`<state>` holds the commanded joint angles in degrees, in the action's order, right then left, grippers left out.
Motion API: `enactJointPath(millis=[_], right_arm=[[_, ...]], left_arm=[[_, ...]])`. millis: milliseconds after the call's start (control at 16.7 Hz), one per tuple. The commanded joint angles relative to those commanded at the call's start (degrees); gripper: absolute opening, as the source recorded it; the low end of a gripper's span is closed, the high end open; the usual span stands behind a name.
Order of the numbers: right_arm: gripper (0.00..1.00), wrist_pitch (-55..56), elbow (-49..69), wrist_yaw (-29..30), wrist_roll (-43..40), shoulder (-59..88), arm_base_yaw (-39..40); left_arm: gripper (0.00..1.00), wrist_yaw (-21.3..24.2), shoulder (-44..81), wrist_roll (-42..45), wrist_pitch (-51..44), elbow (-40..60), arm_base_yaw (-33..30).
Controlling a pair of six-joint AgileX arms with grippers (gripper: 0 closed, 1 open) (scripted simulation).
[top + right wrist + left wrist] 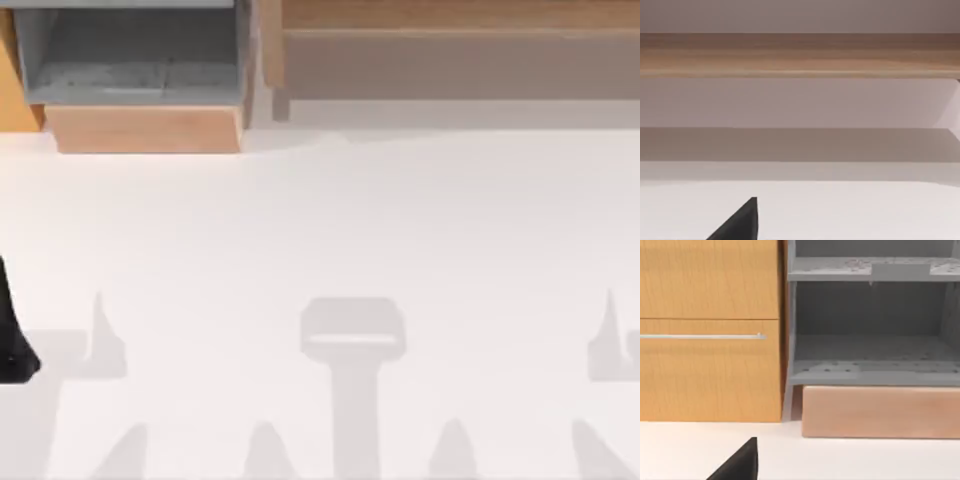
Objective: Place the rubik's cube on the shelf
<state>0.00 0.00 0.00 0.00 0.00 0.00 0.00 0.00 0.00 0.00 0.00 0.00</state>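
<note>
Shelf (460, 15) at table (330, 220) back, right

A white table (330, 220) carries everything. At its far edge, toward 1 o'clock in the top view, the shelf (450, 15) stands as a long light-brown wooden ledge over a grey-brown front panel. Toward 11 o'clock sits a grey open unit on a wooden base, just beside the shelf. An orange-brown cabinet (710, 330) with a thin handle adjoins the unit.
</note>
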Motion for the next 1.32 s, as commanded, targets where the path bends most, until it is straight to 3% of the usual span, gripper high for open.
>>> enactJointPath(millis=[300, 540, 1320], right_arm=[[1.0, 0.0, 0.0, 0.0, 0.0, 0.0, 0.0], [1.0, 0.0, 0.0, 0.0, 0.0, 0.0, 0.0], [1.0, 0.0, 0.0, 0.0, 0.0, 0.0, 0.0]], left_arm=[[1.0, 1.06, 3.33, 2.16, 1.47, 1.35, 0.22], [1.0, 4.27, 15.09, 10.01, 6.94, 6.37, 1.63], [1.0, 18.23, 81.68, 56.42, 41.06, 38.17, 13.79]])
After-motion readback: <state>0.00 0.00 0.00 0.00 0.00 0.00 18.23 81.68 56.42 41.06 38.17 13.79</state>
